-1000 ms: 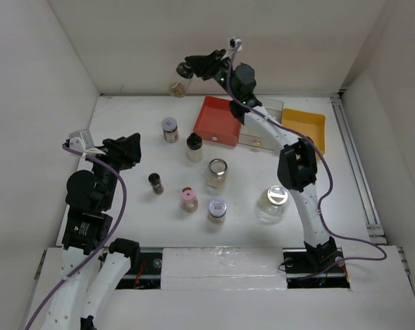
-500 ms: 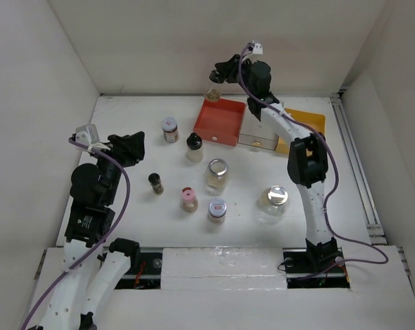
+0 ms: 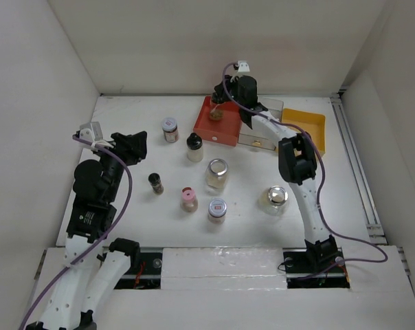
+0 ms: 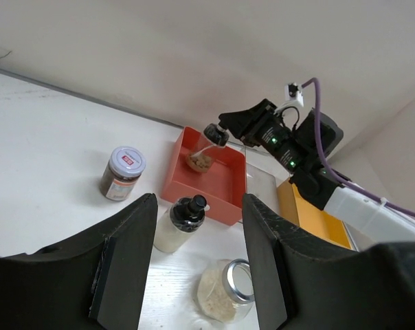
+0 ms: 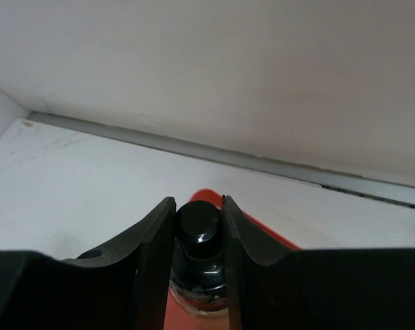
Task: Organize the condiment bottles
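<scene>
**A:** How far along is the sorting?

**B:** Barely begun, I'd judge. The right jaws are clamped on the neck of the held black-capped bottle (image 3: 216,114), upper centre of the top view, over the red tray (image 3: 225,135). From the left wrist it hangs tilted within the tray's outline (image 4: 206,148). I cannot tell whether its base touches the tray floor.

**A:** And the rest?

**B:** Seven stand on the surface (image 3: 125,206), outside every tray. The upper grey-lidded jar (image 3: 170,129) and the second black-capped bottle (image 3: 194,147) are just left of the red tray. Below them, mid-frame, is the silver-lidded glass jar (image 3: 216,173), with the dark shaker (image 3: 156,183) to its left. The pink-capped bottle (image 3: 188,199) and the lower grey-lidded jar (image 3: 216,210) stand side by side lower down. The other lidded glass jar (image 3: 275,199) sits apart at lower right.

**A:** The other arm?

**B:** The left jaws are half open at mid-left, gripping nothing.

**A:** So what's left?

**B:** Releasing this one, then those seven. The clear tray (image 3: 259,139) and orange tray (image 3: 310,125), right of the red one, look like likely destinations too.
</scene>
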Controlling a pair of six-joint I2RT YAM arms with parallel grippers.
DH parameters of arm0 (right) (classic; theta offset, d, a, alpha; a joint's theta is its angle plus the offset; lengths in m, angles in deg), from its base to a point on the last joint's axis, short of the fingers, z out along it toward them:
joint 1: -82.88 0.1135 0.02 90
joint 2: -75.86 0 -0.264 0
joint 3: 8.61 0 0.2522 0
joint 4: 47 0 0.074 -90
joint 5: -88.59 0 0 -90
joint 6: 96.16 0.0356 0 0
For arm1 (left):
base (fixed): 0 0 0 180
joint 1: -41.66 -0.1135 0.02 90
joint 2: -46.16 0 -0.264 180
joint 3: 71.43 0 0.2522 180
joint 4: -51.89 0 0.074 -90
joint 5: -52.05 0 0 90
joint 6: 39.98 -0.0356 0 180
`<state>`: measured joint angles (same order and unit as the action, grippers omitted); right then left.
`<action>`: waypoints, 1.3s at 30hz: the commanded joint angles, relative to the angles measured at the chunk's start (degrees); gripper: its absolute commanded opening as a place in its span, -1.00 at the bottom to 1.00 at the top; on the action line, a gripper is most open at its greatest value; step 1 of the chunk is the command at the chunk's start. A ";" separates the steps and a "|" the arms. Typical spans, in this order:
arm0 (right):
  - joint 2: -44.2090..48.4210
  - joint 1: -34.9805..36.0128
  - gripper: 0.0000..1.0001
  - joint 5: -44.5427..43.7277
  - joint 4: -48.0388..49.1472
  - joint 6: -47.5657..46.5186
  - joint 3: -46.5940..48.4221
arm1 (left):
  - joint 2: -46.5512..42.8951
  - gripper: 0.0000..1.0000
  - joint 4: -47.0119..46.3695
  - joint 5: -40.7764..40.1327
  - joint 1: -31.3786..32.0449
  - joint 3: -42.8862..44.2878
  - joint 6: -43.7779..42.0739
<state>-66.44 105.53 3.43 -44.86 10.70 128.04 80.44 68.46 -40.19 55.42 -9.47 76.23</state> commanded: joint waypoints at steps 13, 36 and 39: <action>-2.29 1.78 -0.12 -2.20 3.61 -2.10 3.68 | 1.23 -0.04 -2.98 1.80 -0.14 -0.57 0.33; 31.97 6.60 -0.17 4.65 4.76 -3.15 -29.44 | -0.53 -0.04 -2.98 2.86 -0.14 -0.57 0.85; 35.24 11.17 -0.33 5.45 1.08 -3.15 -35.16 | -1.05 -0.04 -2.98 2.86 -0.14 -0.57 0.85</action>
<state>-32.21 111.83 5.77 -40.01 7.71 97.53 80.16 68.05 -38.18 55.42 -10.08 76.67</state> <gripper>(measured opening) 0.337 0.480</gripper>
